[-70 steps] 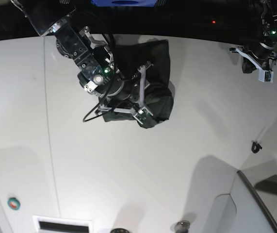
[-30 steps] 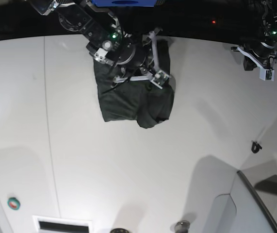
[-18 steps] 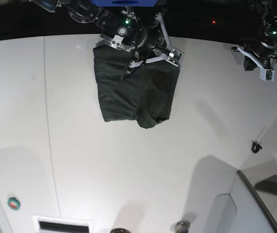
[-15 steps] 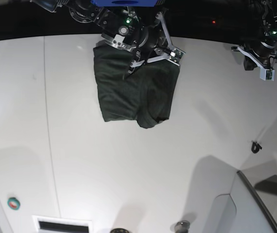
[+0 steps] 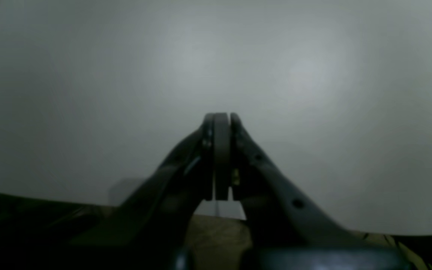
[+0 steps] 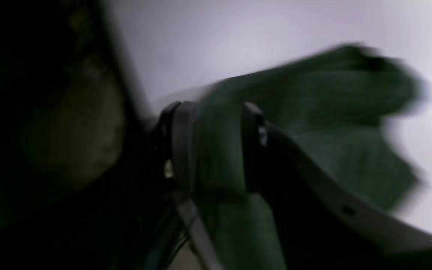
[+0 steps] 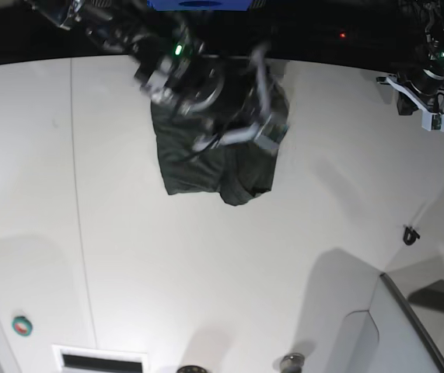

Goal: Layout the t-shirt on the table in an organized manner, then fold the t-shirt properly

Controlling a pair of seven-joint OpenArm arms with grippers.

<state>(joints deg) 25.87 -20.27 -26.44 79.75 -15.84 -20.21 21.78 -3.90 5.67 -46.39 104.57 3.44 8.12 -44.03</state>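
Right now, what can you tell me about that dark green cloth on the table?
The t-shirt is plain dark green, soft and wrinkly, with no print. It lies bunched in a rough rectangle, not spread out, on the white table near its far edge. The right gripper is above its far part, blurred by motion; in the right wrist view, cloth shows between its parted jaws, though whether it is still pinched is unclear. The left gripper is well away from it.

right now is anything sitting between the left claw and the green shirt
Nothing visible does. The left claw hangs shut by the far edge of the wide white table; only bare tabletop lies between it and the crumpled dark green fabric t-shirt, where the right claw works.
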